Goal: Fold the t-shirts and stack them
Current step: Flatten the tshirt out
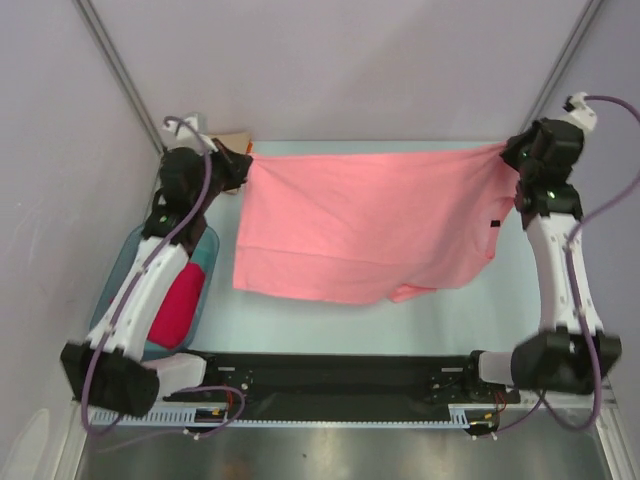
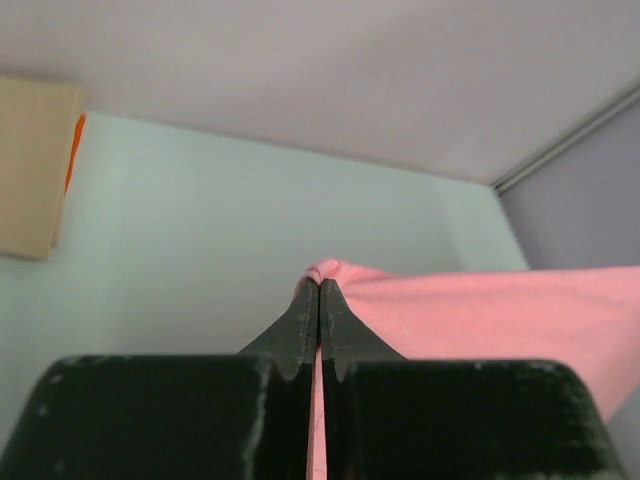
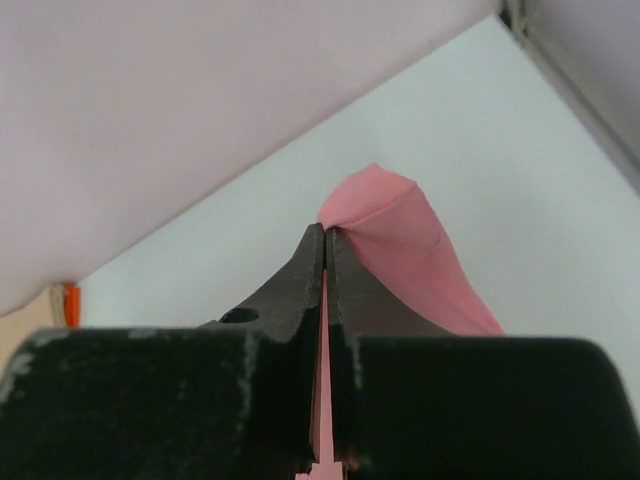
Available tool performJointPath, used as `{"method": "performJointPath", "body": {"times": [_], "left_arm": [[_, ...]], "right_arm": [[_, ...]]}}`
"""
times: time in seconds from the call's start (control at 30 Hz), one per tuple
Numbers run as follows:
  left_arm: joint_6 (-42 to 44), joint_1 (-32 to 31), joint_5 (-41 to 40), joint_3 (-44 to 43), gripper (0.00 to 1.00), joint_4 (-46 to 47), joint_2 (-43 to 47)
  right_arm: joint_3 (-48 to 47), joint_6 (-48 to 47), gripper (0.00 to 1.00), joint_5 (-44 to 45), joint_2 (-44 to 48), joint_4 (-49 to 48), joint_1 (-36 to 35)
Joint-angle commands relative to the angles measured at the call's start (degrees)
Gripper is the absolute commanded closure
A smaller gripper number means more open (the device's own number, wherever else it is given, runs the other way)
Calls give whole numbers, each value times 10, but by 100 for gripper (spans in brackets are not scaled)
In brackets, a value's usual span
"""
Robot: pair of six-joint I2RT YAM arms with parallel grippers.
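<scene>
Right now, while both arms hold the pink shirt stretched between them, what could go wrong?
1. The left gripper and the right gripper each pinch only a small tip of the salmon-pink t-shirt. If the arms pull further apart, a corner may slip out.
2. The near hem lies uneven and looks bunched towards the right, so a fold made from here may keep a crease.
</scene>
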State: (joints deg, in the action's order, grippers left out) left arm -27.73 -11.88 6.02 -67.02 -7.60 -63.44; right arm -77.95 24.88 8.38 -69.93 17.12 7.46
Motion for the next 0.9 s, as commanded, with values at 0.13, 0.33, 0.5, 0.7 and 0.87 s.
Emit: {"method": "performJointPath", "body": {"times": [0.13,0.33,0.5,0.7,0.87], "left_arm": [[29,10,-75,-105,100,93,-309],[93,0,-131,-320,88,-2,-474],[102,-1,-165,-384,45,-114,-482],[39,-5,-153,-222,45,-125,-365],[-44,-10,-157,-59,51,-118,-289]], "right_arm": [[-176,-15,100,-46,-316,-131,-11],[-508,-62,77,-67,-582,38,-13],[-632,-70,45,-41,-627,221,-18],[-277,-44,42,-19,-440,204,-49],[-35,8,44,3,-265,149,-92]]}}
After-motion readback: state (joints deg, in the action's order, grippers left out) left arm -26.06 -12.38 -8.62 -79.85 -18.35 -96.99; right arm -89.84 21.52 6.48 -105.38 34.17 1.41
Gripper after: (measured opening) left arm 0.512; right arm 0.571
